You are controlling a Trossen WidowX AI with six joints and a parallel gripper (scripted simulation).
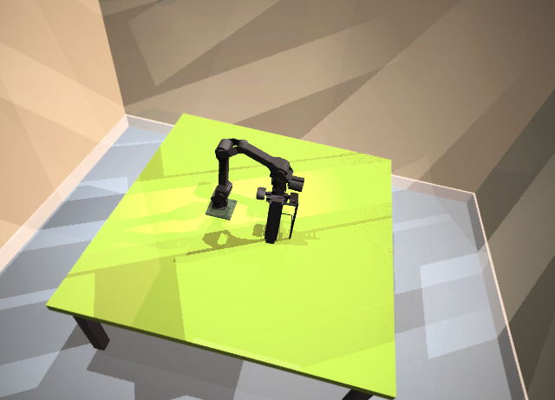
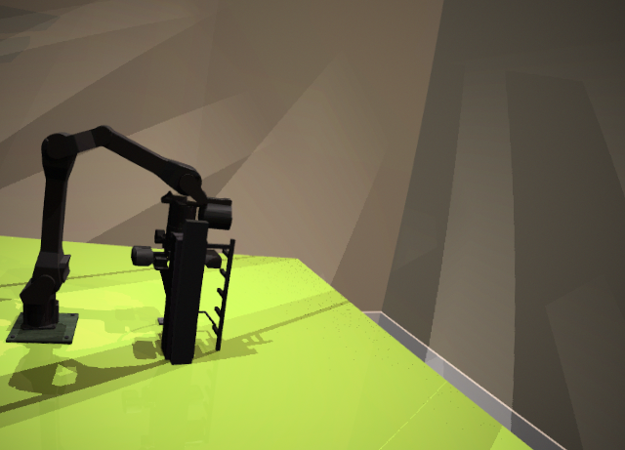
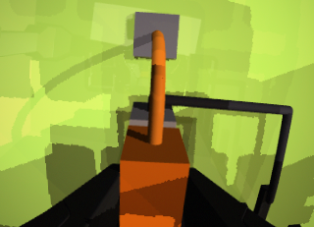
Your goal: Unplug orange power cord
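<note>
Starting at the bottom of the wrist view: the gripper has its two black fingers pressed against both sides of the orange plug, so the claw is pinching the plug. The plug is a boxy orange block sitting bottom centre of that frame. The orange cord comes out of its far end and runs straight up the frame to a small grey square block near the top centre. A thin black bar crosses just behind the plug and bends down along the right side. Everything behind that is the lime-green table with blotchy shadows.

In the exterior view, the closest thing is a tall black upright slab, which I take to be the power strip, standing on end left of centre. A skinny ladder-like rack leans just beside it on the right. The wrist comes down right behind the top of the slab, so the claw and plug are hidden there. Farther left, the arm arches back to its base plate at the left edge.

The top view shows the same slab near the middle of the tabletop; the plug is too small to make out there.
</note>
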